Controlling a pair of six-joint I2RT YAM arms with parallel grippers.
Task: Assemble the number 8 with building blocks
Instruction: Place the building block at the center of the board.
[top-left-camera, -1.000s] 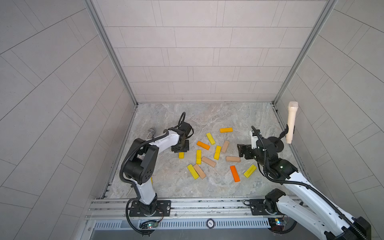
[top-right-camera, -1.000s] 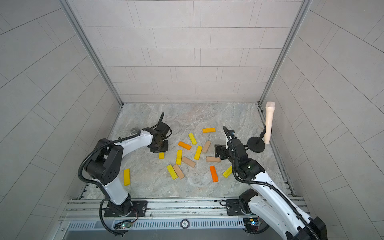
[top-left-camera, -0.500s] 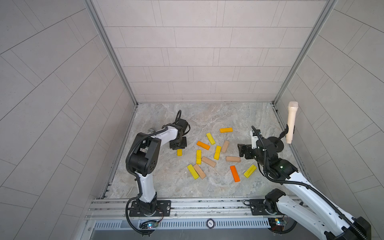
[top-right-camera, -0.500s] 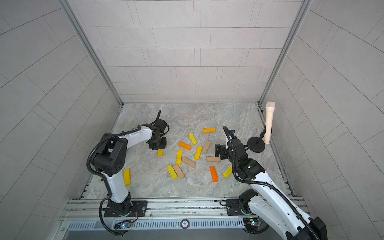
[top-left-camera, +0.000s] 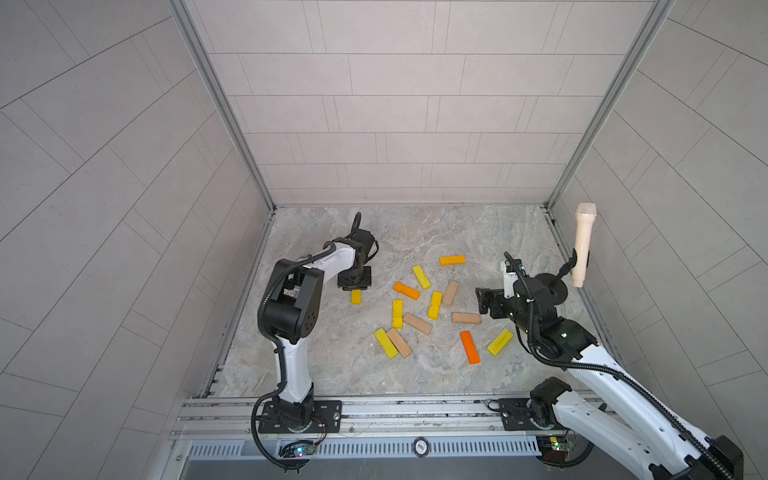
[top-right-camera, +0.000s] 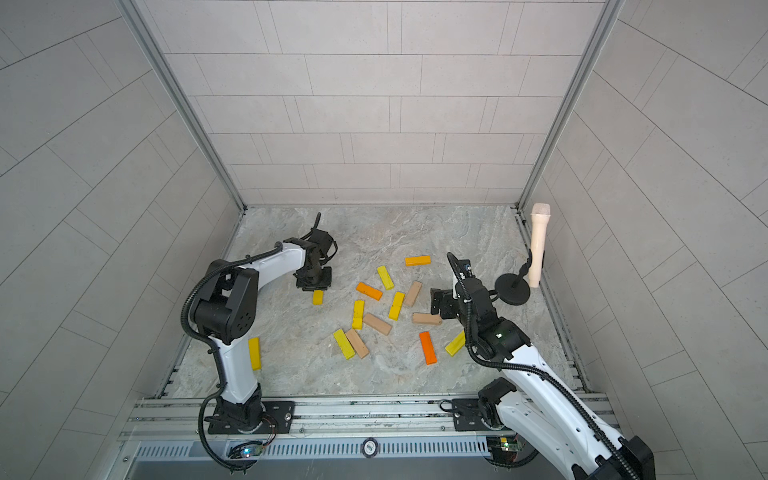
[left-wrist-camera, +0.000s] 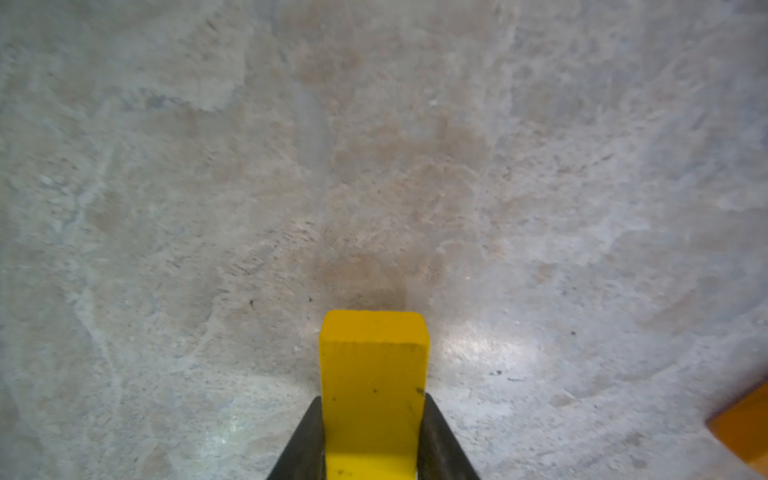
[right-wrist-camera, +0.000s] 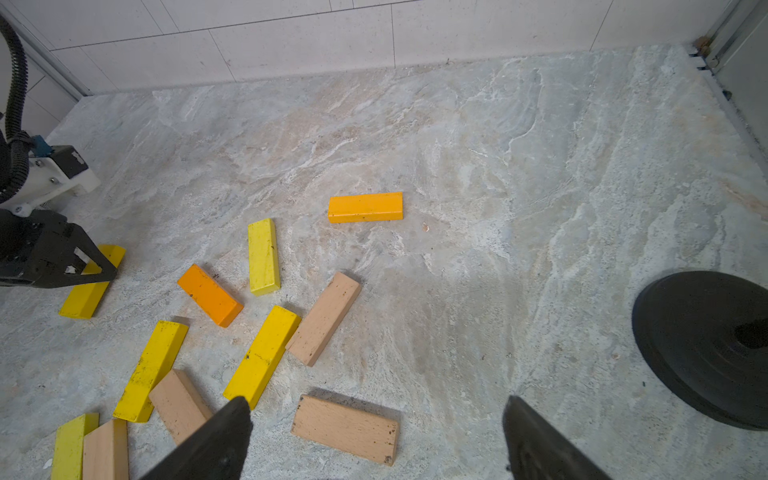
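Left claw: the left claw (left-wrist-camera: 372, 401) is clenched on one end of a yellow block (left-wrist-camera: 374, 365), with a jaw against each long side.
Held block's place: low at the marbled surface (top-left-camera: 478, 232), left of the pile and apart from every other piece. I cannot tell whether it rests on the surface.
Right claw: the right claw (right-wrist-camera: 376, 403) is released, jaws wide, poised over a tan block (right-wrist-camera: 345, 428) without touching it.
Pile: the other building blocks (top-right-camera: 396, 305) lie loose mid-surface at mixed angles, in yellow, orange and tan. A few touch or lie just beside each other, seemingly by chance rather than as strokes.
Stray: one yellow bar (top-right-camera: 254, 353) lies alone beside the left arm (top-right-camera: 232, 365).
Done: judging by the layout, none of the 8 is built; there is no loop and no laid stroke.
Left: the whole figure, meaning upper loop, lower loop and shared middle bar.
Bystander: a microphone (top-left-camera: 584, 245) on a black stand (top-left-camera: 552, 286) by the right wall, not part of the job.
Writing: none on the blocks. A round label (top-right-camera: 369, 447) on the front rail (top-right-camera: 332, 411) has characters too small to read.
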